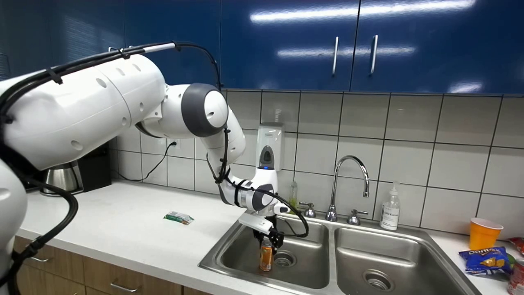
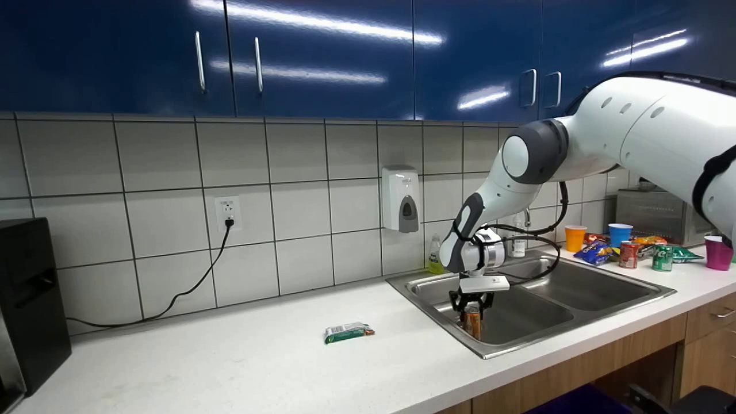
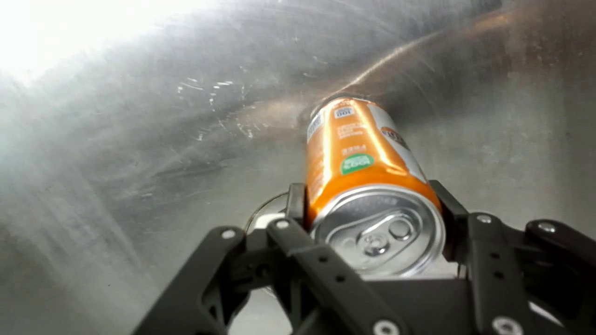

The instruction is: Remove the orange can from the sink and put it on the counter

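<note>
The orange can [image 1: 266, 257] stands about upright in the left bowl of the steel sink [image 1: 332, 258], beside the drain. It also shows in an exterior view [image 2: 472, 325] behind the near rim of the sink [image 2: 495, 349]. In the wrist view the can [image 3: 347, 144] has its silvery top toward me. My gripper [image 3: 371, 202] has one finger against each side of the can just below its top; it points down into the bowl in both exterior views [image 1: 269, 239] [image 2: 471, 306]. Whether the can's base touches the bowl floor I cannot tell. The white counter [image 2: 230, 368] extends beside the sink.
A green packet [image 1: 179, 217] lies on the counter beside the sink. The chrome faucet [image 1: 333, 192] and a soap bottle [image 1: 390, 211] stand behind the bowls. An orange cup [image 1: 484, 234] and a blue chip bag [image 1: 486, 260] are past the sink. A dispenser [image 1: 270, 141] hangs on the tiles.
</note>
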